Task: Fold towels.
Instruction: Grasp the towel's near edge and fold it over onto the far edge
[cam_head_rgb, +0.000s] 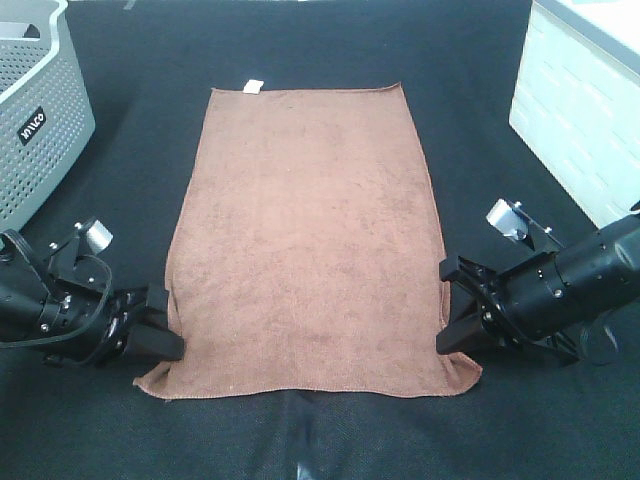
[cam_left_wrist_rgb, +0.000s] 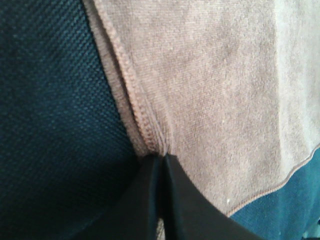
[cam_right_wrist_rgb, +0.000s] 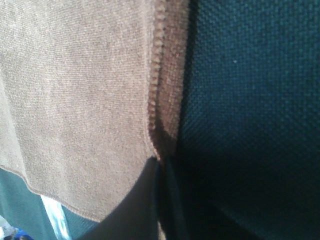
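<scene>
Left fingers (cam_left_wrist_rgb: 142, 200) and right fingers (cam_right_wrist_rgb: 135, 205) each clamp a stitched side edge of the fuzzy, rectangular reddish-brown towel (cam_head_rgb: 305, 240).

Towel (cam_head_rgb: 305, 240) on table (cam_head_rgb: 300, 50) between left tool (cam_head_rgb: 170, 335) and right tool (cam_head_rgb: 445, 310); basket (cam_head_rgb: 40, 110) back-left, bin (cam_head_rgb: 580, 110) back-right.

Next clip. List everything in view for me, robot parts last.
towel: one, reddish-brown, spread flat in the middle of the table
tag: one, white, at the towel's far left corner
basket: one, grey and perforated, far left, partly out of frame
bin: one, white, far right, partly out of frame
table cover: one, black and textured, under everything
left gripper: one, black, fingers shut on the towel's left edge near the front corner
right gripper: one, black, fingers shut on the towel's right edge near the front corner
</scene>
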